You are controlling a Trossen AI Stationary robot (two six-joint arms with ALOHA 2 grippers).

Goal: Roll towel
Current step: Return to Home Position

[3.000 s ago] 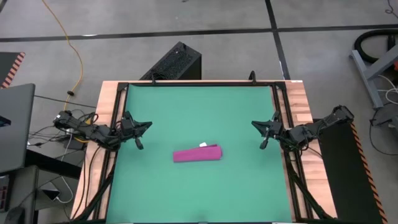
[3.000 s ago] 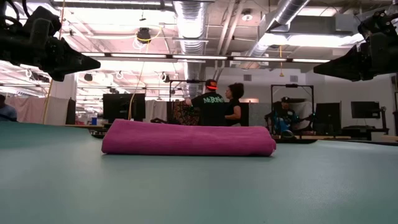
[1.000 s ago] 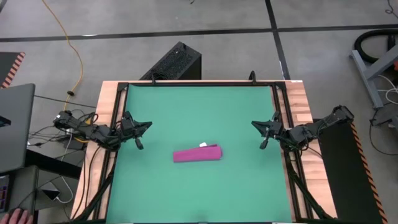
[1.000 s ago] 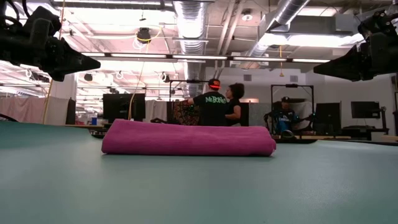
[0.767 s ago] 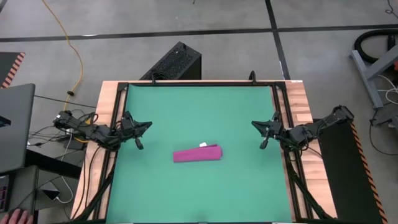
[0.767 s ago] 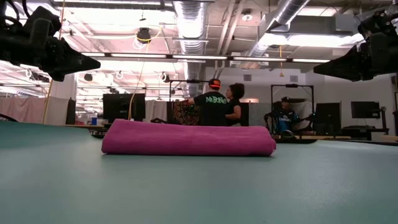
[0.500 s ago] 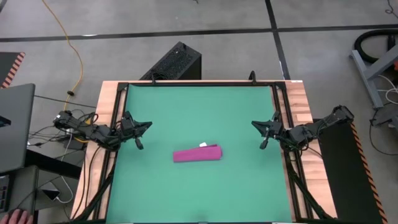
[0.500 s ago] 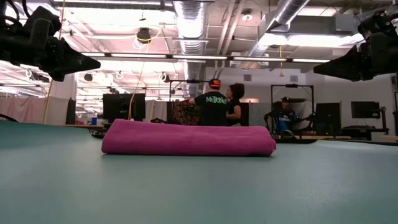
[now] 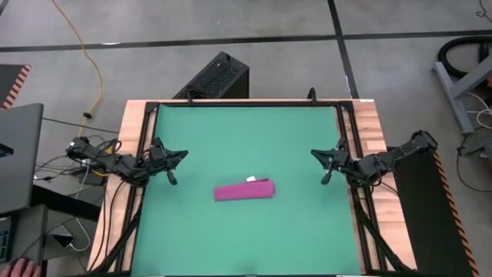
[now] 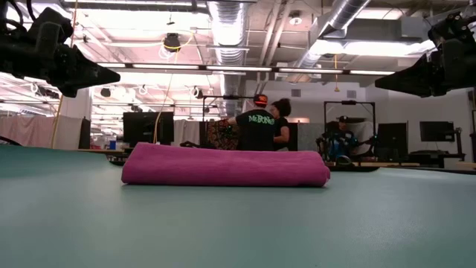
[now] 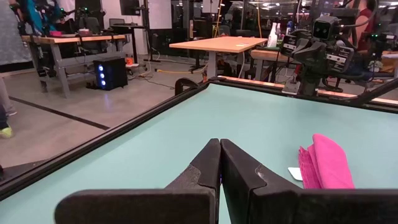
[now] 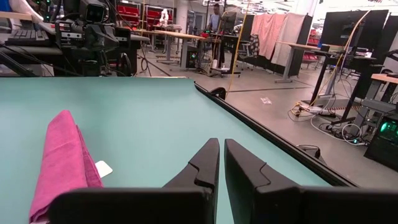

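Towel lies rolled into a short, flattish magenta bundle on the green mat, its small white tag poking out along one long side. It sits between the two sets of fingertips, well apart from both and a little off the line that joins them.

The left gripper hangs over its own edge of the mat with its fingers pressed together and holding nothing. The right gripper mirrors it over the opposite edge, fingers slightly open and empty. Both point inward toward the bundle and, seen from table height, ride well above the mat.

The rolling looks finished, with the arms parked clear. The main risk from here seems to be the roll itself. Nothing pins the soft cloth, so its outer flap could relax and let the bundle loosen or open, most likely at the tag side where the layers show. A lesser worry is a low inward sweep by either arm, since fingertips passing near the mat could nudge the roll and spoil its shape.
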